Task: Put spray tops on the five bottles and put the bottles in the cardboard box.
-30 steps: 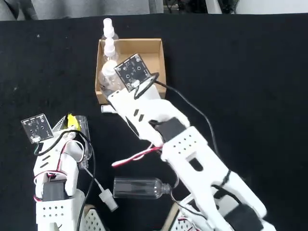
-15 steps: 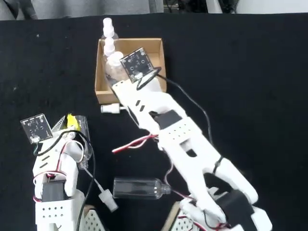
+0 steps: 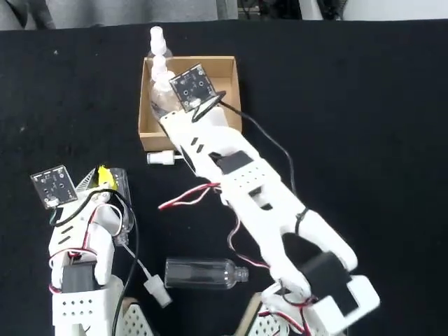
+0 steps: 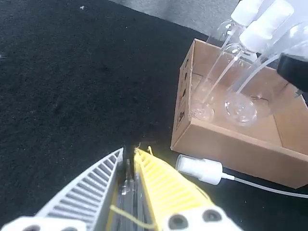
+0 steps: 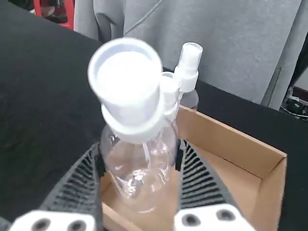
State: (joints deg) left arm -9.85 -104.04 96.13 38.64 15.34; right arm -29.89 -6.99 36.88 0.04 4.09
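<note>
The cardboard box (image 3: 224, 70) stands at the back of the black table. My right gripper (image 5: 139, 166) is shut on a clear bottle (image 5: 137, 159) with a white spray top (image 5: 127, 77), held upright with its base low in the box's near-left corner (image 3: 162, 98). Two more topped bottles (image 5: 185, 65) (image 3: 158, 40) stand behind it along the left wall. A bare bottle (image 3: 203, 273) lies on its side near the arm bases. One loose spray top (image 3: 164, 157) (image 4: 199, 168) lies just in front of the box, another (image 3: 155, 288) by the left arm. My left gripper (image 4: 129, 153) (image 3: 112, 180) rests shut, well short of the box.
The right arm (image 3: 252, 196) stretches diagonally across the middle of the table to the box. The box's right half (image 5: 231, 159) is bare cardboard. Black cloth lies open to the left and right of the box. A grey garment hangs beyond the table's far edge.
My right arm has stretched farther toward the back, lowering the topped bottle a little deeper into the box. The left arm has not moved.
</note>
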